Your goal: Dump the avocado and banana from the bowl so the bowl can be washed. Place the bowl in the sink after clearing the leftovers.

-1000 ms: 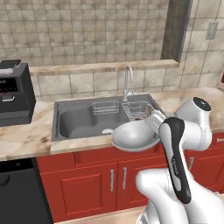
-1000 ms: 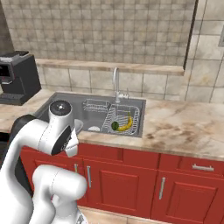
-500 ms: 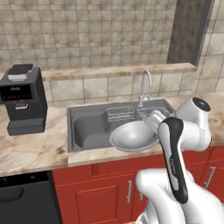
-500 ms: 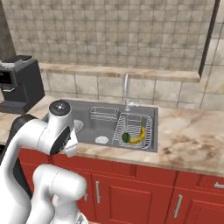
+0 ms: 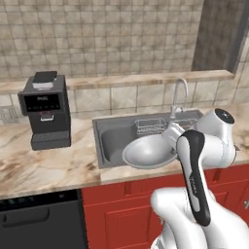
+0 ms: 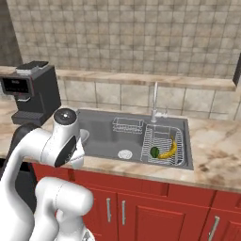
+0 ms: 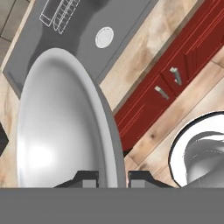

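Camera shifted; gripper point(image 7: 113, 177) clamps bowl point(image 5: 148, 151) rim (above sink point(image 5: 116, 138)).

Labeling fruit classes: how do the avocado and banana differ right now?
The avocado is small, round and dark green; the banana is longer, curved and yellow. The avocado sits left of the banana in the right base view. Both lie side by side in the wire rack at the right end of the sink.

Smooth glossy bowl point(image 5: 146, 151), matt dark metal sink point(image 6: 103, 134) (marble-look stone counter point(image 5: 44, 168) around).
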### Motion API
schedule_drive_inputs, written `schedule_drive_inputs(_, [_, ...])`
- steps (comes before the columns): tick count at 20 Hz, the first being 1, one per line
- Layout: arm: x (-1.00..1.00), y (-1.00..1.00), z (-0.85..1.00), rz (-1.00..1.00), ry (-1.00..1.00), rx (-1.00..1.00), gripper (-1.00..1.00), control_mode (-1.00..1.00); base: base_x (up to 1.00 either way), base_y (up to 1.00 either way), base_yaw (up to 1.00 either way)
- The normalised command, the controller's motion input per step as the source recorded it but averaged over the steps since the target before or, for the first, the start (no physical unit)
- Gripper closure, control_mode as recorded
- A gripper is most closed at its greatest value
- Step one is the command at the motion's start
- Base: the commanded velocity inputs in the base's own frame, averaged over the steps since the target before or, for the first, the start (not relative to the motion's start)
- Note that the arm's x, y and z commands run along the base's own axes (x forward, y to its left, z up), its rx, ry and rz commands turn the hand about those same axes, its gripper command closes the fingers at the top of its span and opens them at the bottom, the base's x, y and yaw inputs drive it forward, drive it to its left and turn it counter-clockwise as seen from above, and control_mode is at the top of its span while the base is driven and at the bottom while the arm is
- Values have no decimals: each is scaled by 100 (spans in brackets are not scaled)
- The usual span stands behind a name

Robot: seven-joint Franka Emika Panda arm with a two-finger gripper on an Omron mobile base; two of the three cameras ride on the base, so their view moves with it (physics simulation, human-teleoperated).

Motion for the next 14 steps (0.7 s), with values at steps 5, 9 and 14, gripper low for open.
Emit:
schedule_drive_inputs(5, [0, 0, 0, 0, 0, 0, 100, 100, 43, 36, 0])
schedule_drive_inputs(9, [0, 0, 0, 0, 0, 0, 100, 100, 45, 40, 0])
schedule_drive_inputs(14, [0, 0, 0, 0, 0, 0, 100, 100, 35, 45, 0])
